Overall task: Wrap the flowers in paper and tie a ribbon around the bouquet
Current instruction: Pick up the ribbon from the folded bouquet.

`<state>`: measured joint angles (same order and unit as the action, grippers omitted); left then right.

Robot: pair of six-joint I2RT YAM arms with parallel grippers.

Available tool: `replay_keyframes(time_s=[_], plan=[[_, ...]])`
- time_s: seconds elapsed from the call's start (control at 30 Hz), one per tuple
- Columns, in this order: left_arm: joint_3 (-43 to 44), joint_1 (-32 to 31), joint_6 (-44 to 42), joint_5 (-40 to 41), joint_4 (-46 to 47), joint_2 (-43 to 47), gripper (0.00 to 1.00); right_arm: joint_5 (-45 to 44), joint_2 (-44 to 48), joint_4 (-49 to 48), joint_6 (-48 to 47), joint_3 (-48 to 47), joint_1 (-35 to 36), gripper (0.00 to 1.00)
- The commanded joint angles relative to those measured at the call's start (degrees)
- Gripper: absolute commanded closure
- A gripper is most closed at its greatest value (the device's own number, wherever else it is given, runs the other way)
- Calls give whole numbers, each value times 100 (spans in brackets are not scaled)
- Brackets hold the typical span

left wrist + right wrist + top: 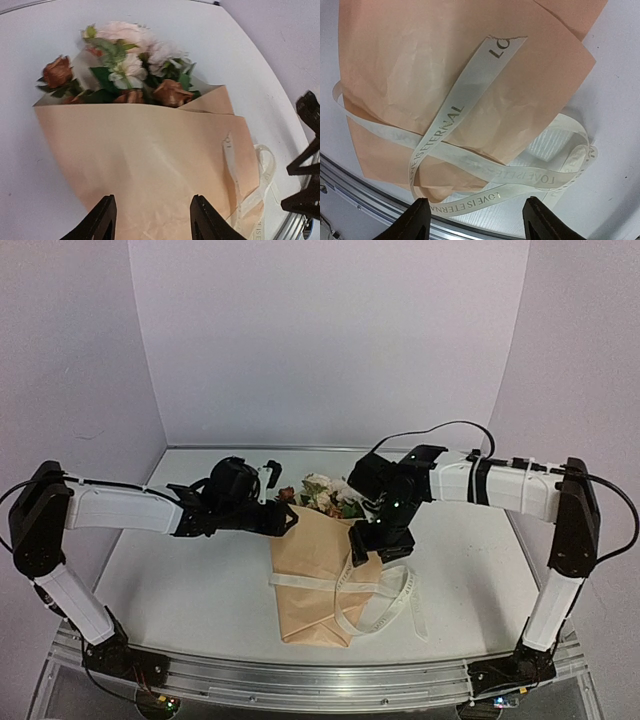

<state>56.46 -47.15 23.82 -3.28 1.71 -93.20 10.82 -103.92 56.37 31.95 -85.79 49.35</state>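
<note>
The bouquet [305, 575] lies beneath left end effector [151, 206] and right end effector [477, 206] — both open, empty.

Ribbon words: we read "LOVE IS ETERNAL" in small dark letters on the ribbon [451, 116].
Cut end at 12 o'clock: we see just "LO".
Loop at 6 o'clock: the same words again.
Left wrist view: ribbon letters too small for us to read.

the left arm [120, 508] and right arm [510, 488] are white tubular links between chunky black joint housings. the left gripper [152, 220] and right gripper [477, 220] have matte black tapered fingers [102, 220]. a thin black cable [440, 426] arcs off the right arm, whose base carries small green lights [398, 504].
</note>
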Motion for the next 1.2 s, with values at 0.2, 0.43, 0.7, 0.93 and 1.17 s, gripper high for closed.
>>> replay_keyframes(time_s=[0.2, 0.43, 0.7, 0.93, 1.17], plan=[[-953, 312, 579, 596, -543, 1254, 47, -823, -1120, -41, 673, -1056, 759, 35], [-1181, 307, 193, -54, -516, 1497, 48, -722, -1566, 90, 704, -1279, 757, 40], [-974, 183, -483, -519, -745, 1291, 49, -678, -1741, 148, 640, -1393, 768, 49], [-749, 134, -936, -866, -827, 1077, 50, -706, -1679, 201, 504, -1332, 755, 85], [-701, 136, -1598, -1329, -856, 929, 53, -524, -1207, 200, 122, -1206, 759, 100]])
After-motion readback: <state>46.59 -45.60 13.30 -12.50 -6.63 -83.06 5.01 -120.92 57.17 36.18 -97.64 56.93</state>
